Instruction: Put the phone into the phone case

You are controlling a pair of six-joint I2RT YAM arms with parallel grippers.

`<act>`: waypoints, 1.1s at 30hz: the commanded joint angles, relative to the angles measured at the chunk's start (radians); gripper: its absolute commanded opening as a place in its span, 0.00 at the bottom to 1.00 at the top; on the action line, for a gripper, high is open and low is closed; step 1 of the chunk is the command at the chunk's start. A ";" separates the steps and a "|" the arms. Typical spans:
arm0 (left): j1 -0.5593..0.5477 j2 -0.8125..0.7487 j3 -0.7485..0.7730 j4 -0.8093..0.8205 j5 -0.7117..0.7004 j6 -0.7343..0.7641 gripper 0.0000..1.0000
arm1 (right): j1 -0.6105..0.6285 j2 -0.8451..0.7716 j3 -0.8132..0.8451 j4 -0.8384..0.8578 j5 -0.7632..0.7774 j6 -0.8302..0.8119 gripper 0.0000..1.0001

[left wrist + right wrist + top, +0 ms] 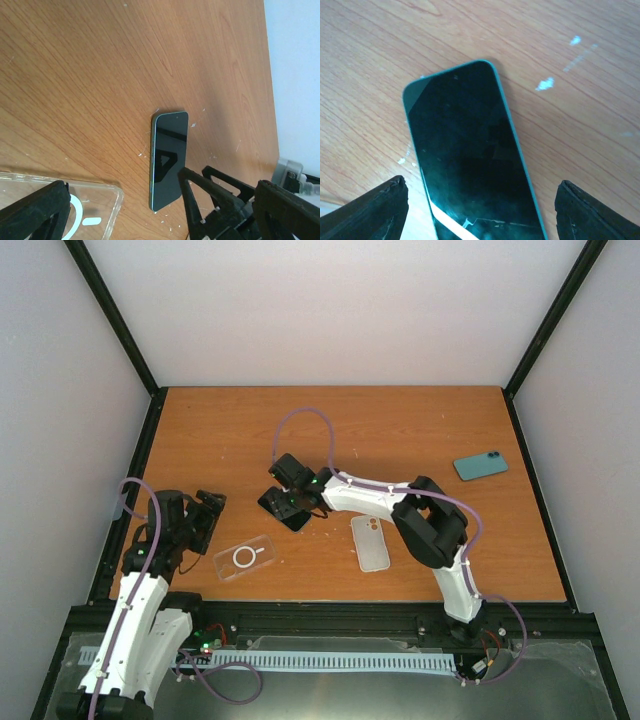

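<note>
With right gripper (480,200) spread empty over the phone (465,140), flat on the table (580,120) near the clear case (245,558), and left gripper (208,512) released too, barely starts, with grasping and fitting undone.

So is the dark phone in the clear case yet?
Out. The phone lies screen up on the table; the clear case sits apart, empty.

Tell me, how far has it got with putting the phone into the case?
Done: nothing yet. The phone lies screen-up on the table, apart from the clear case, which looks empty.
In hand: the right gripper is open, one finger on either side of the phone, not closed on it. The left gripper is open beside the case.
Left: gripping the phone, carrying it over and pressing it in.
</note>
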 commanded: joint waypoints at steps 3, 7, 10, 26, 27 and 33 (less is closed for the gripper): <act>0.009 -0.014 0.026 -0.029 -0.014 0.010 0.99 | 0.022 0.100 0.125 -0.061 0.011 -0.077 0.79; 0.009 -0.018 0.032 -0.032 -0.008 0.019 1.00 | 0.022 0.160 0.194 -0.126 0.061 -0.105 0.81; 0.009 -0.026 0.032 -0.034 -0.010 0.023 0.99 | 0.022 0.181 0.207 -0.130 0.037 -0.134 0.81; 0.009 -0.036 0.044 -0.050 -0.028 0.063 1.00 | 0.027 0.258 0.269 -0.194 0.005 -0.157 0.87; 0.009 -0.037 0.045 -0.054 -0.029 0.066 1.00 | 0.027 0.263 0.274 -0.200 0.011 -0.155 0.86; 0.010 -0.044 0.060 -0.059 -0.036 0.087 0.99 | 0.028 0.273 0.284 -0.234 0.068 -0.126 0.81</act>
